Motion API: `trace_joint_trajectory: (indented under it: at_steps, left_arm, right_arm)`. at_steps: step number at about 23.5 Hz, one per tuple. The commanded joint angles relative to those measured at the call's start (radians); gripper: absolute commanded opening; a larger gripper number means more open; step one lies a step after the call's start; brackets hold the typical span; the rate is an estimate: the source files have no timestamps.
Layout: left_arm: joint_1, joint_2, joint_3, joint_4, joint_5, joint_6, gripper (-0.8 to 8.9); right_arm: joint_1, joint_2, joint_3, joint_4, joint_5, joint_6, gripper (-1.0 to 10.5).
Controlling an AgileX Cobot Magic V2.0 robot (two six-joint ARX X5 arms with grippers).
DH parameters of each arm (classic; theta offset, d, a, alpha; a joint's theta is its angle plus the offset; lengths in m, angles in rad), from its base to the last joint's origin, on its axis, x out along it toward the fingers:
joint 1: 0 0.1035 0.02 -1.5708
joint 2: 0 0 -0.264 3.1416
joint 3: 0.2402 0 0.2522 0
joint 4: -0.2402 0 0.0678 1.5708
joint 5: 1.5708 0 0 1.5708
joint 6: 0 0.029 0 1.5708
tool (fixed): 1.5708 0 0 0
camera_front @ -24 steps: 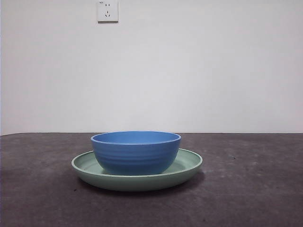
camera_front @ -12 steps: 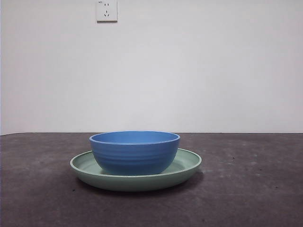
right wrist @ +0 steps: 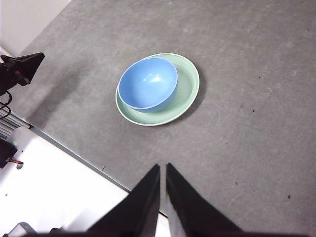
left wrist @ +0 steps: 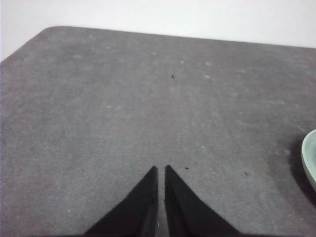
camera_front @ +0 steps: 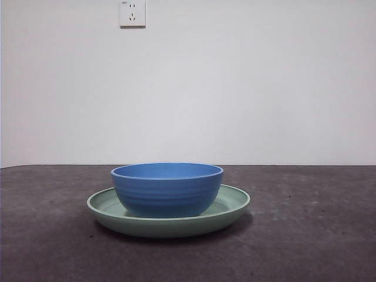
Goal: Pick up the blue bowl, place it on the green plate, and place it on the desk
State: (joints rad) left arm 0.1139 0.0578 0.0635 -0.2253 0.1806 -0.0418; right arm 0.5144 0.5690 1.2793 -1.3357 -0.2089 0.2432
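A blue bowl (camera_front: 167, 189) sits inside a green plate (camera_front: 232, 205) on the desk (camera_front: 311, 235), upright and off-centre, crowding one side of the plate's rim in the right wrist view, while neither arm appears in the front view. With the bowl already on the plate, the job looks done; nothing appears to remain, with the bowl staying on the plate, which stands on the desk. The right gripper (right wrist: 163, 168) hangs high above the desk, well apart from the bowl (right wrist: 147, 82) and plate (right wrist: 187, 88), its two black jaws pressed together and holding nothing. The left gripper (left wrist: 161, 170) is likewise closed and empty, poised over bare desk (left wrist: 123, 98), with only the edge of the plate (left wrist: 309, 158) showing at the side of its view.
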Motion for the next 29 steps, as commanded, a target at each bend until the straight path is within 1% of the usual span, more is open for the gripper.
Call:
trace_joint_trajectory:
  at_steps: [1, 7, 11, 15, 18, 21, 23, 25, 26, 29]
  left_arm:
    - [0.003, -0.009, -0.026, 0.012, -0.001, 0.015, 0.24]
    - [0.003, -0.034, -0.039, 0.013, -0.001, 0.02, 0.24]
    - [-0.011, -0.04, -0.039, 0.013, -0.001, 0.089, 0.24]
    - [-0.064, -0.04, -0.039, 0.013, -0.001, 0.168, 0.24]
    - [-0.102, -0.04, -0.04, 0.014, -0.002, 0.191, 0.24]
    - [-0.128, -0.04, -0.041, 0.017, -0.013, 0.173, 0.24]
    - [-0.141, -0.04, -0.044, 0.021, -0.061, 0.11, 0.24]
    - [-0.151, -0.04, -0.052, 0.037, -0.134, 0.038, 0.24]
    - [-0.156, -0.04, -0.052, 0.036, -0.153, 0.022, 0.24]
    - [-0.159, -0.04, -0.052, 0.034, -0.177, 0.03, 0.24]
  right_arm:
    - [0.006, 0.005, 0.016, -0.048, 0.0, 0.011, 0.2]
    - [0.006, 0.005, 0.017, -0.048, 0.001, 0.011, 0.2]
    - [0.006, 0.005, 0.017, -0.048, 0.0, 0.011, 0.2]
    - [0.006, 0.005, 0.017, -0.048, 0.001, 0.011, 0.2]
    - [0.006, 0.005, 0.017, -0.048, 0.001, 0.011, 0.2]
    - [0.006, 0.005, 0.017, -0.048, 0.001, 0.011, 0.2]
    - [0.006, 0.005, 0.017, -0.048, 0.001, 0.011, 0.2]
    - [0.006, 0.005, 0.017, -0.048, 0.001, 0.011, 0.2]
    - [0.006, 0.005, 0.017, -0.048, 0.001, 0.011, 0.2]
    - [0.006, 0.005, 0.017, -0.048, 0.001, 0.011, 0.2]
